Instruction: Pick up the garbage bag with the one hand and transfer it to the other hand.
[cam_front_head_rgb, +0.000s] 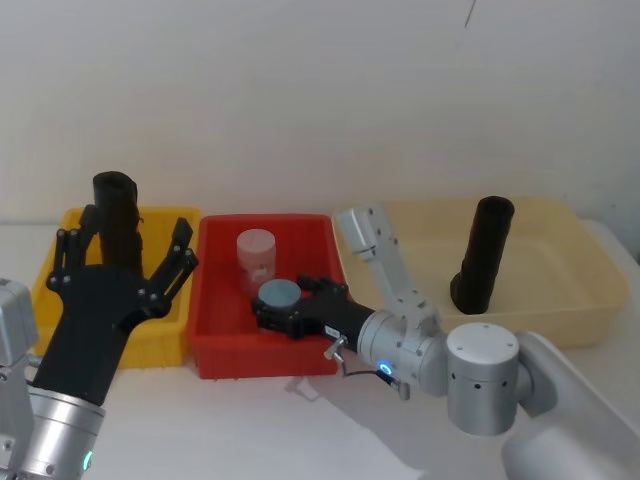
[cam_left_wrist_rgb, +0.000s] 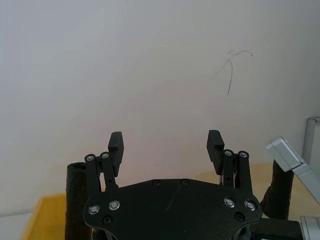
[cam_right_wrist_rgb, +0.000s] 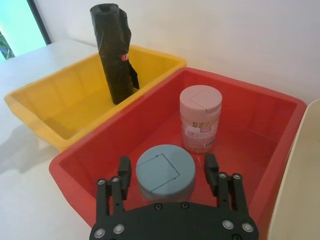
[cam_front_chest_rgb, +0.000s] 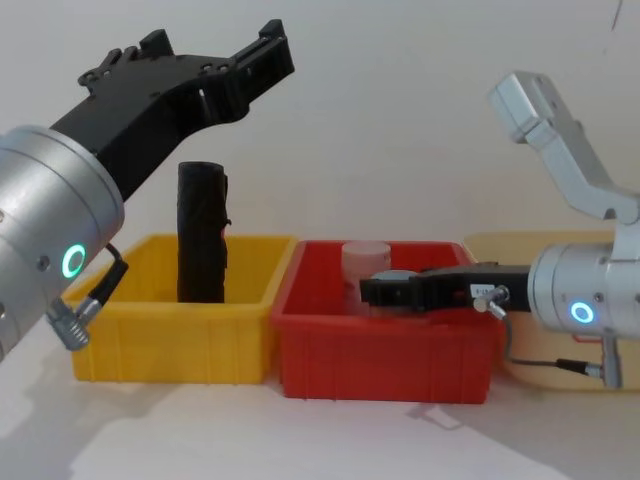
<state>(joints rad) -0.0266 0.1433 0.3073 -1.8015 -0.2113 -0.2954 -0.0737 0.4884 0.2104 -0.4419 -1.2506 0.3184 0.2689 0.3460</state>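
Note:
The garbage bag (cam_front_head_rgb: 117, 222) (cam_right_wrist_rgb: 114, 55) (cam_front_chest_rgb: 202, 235) is a thick black roll standing upright at the back of the yellow bin (cam_front_head_rgb: 166, 342) (cam_front_chest_rgb: 170, 335). My left gripper (cam_front_head_rgb: 135, 222) (cam_left_wrist_rgb: 165, 137) (cam_front_chest_rgb: 222, 52), on the arm with the green ring, is open and raised over the front of that bin. It sits higher than the roll's top and holds nothing. In the left wrist view the roll (cam_left_wrist_rgb: 77, 200) is below the left finger. My right gripper (cam_front_head_rgb: 292, 302) (cam_right_wrist_rgb: 167, 164) (cam_front_chest_rgb: 385, 291), on the arm with the bluish ring, reaches into the red bin, open.
The red bin (cam_front_head_rgb: 215, 300) (cam_right_wrist_rgb: 250, 105) holds a pink jar (cam_front_head_rgb: 256, 255) (cam_right_wrist_rgb: 200, 117) and a blue-lidded jar (cam_front_head_rgb: 280, 292) (cam_right_wrist_rgb: 165, 172). The right fingers stand either side of that jar. A slimmer black roll (cam_front_head_rgb: 482, 255) stands in the beige bin (cam_front_head_rgb: 600, 290). The white tabletop is bare in front.

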